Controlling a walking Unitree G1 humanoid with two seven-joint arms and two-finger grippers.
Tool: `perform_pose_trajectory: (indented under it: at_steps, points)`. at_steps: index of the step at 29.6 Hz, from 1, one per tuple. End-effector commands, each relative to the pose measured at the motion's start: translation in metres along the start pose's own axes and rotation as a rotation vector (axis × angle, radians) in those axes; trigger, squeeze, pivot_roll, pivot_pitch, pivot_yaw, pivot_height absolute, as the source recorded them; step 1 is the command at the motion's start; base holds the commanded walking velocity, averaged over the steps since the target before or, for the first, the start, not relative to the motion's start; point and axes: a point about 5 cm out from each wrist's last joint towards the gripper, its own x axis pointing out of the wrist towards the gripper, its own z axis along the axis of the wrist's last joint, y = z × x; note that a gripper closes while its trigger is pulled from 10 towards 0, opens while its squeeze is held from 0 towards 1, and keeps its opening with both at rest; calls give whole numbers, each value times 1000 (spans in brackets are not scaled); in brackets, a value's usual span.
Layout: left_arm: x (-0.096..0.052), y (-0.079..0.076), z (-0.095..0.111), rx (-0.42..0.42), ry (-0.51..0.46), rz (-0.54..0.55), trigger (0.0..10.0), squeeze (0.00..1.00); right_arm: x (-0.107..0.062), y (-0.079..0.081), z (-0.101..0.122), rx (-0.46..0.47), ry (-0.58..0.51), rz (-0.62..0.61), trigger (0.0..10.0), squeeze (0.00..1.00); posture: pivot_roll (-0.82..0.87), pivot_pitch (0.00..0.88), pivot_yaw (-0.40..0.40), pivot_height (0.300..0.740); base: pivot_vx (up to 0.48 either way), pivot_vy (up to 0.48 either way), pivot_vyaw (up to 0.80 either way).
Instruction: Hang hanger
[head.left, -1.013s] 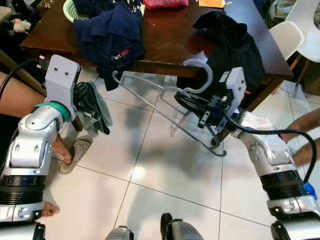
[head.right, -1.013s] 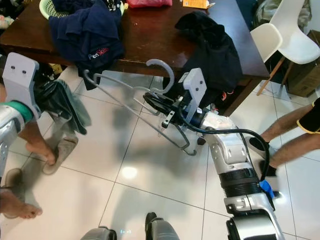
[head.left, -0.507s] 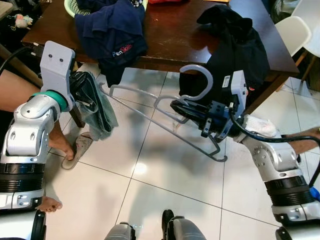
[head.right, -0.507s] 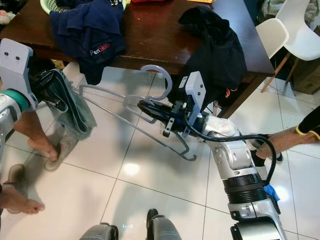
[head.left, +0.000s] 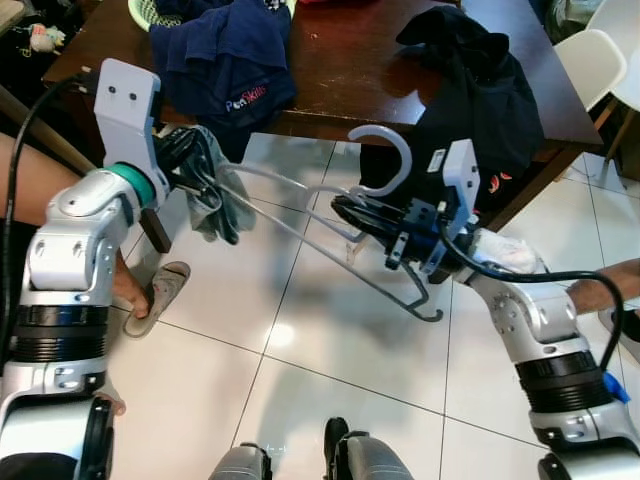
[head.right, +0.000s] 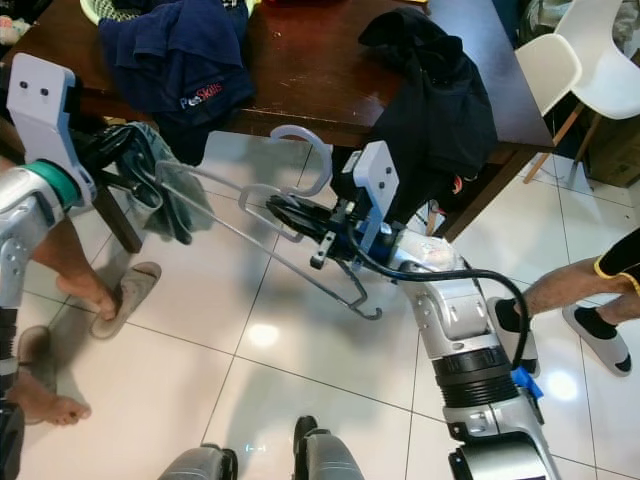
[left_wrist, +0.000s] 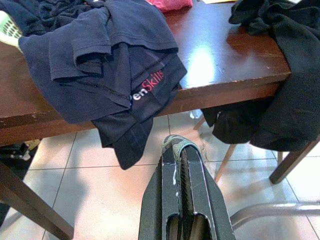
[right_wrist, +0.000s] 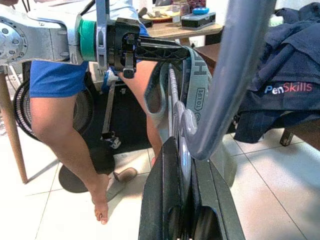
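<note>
A grey plastic hanger (head.left: 300, 230) hangs in the air above the tiled floor, its hook (head.left: 385, 160) pointing up. My right gripper (head.left: 352, 210) is shut on it just below the hook; in the right wrist view the fingers (right_wrist: 165, 200) clamp the grey bar (right_wrist: 225, 90). My left gripper (head.left: 190, 160) is shut on a grey-green garment (head.left: 215, 195), which droops at the hanger's left end (head.right: 175, 170). The cloth (left_wrist: 176, 144) is pinched between the left fingertips, and the hanger's bar (left_wrist: 270, 212) runs close beside them.
A dark wooden table (head.left: 340, 70) stands ahead with a navy shirt (head.left: 225, 50) and a black garment (head.left: 470, 80) draped over its edge. A person's leg and sandal (head.left: 155, 295) are at the left, another person's foot (head.right: 590, 330) at the right, white chairs (head.right: 560, 70) beyond.
My left gripper has carried the garment rightward to the hanger's left end. The right gripper and hanger have shifted slightly left.
</note>
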Motion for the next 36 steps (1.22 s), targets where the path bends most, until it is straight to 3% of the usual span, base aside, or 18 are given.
perform_pose_trajectory:
  at_steps: [1, 12, 18, 22, 27, 30, 36]
  points:
    - [4, -14, 2, -44, -10, -47, 10000, 0, 6, 5, 2, -23, -29, -24, 10000, 0, 85, 148, 2, 740, 0, 0, 0]
    - [8, -35, 7, -74, -47, -72, 10000, 0, 18, 10, -7, -47, -26, -133, 10000, 0, 76, 134, -3, 740, 0, 0, 0]
    - [8, -10, 11, -60, -46, 43, 10000, 0, 18, 19, -7, -36, -37, -68, 10000, 0, 78, 126, -4, 740, 0, 0, 0]
    - [7, -2, 15, -85, -59, 83, 10000, 0, 19, 22, -6, -26, -48, -47, 10000, 0, 81, 120, -5, 740, 0, 0, 0]
    - [6, 1, 16, -92, -63, 98, 10000, 0, 19, 23, -6, -21, -53, -36, 10000, 0, 81, 120, -5, 740, 0, 0, 0]
    - [8, 7, 17, -153, -62, 162, 10000, 0, 25, 35, -3, -15, -72, 18, 10000, 0, 81, 120, -5, 740, 0, 0, 0]
    - [12, 13, 15, -177, -48, 228, 10000, 0, 31, 46, -1, -11, -88, 56, 10000, 0, 77, 122, -1, 740, 0, 0, 0]
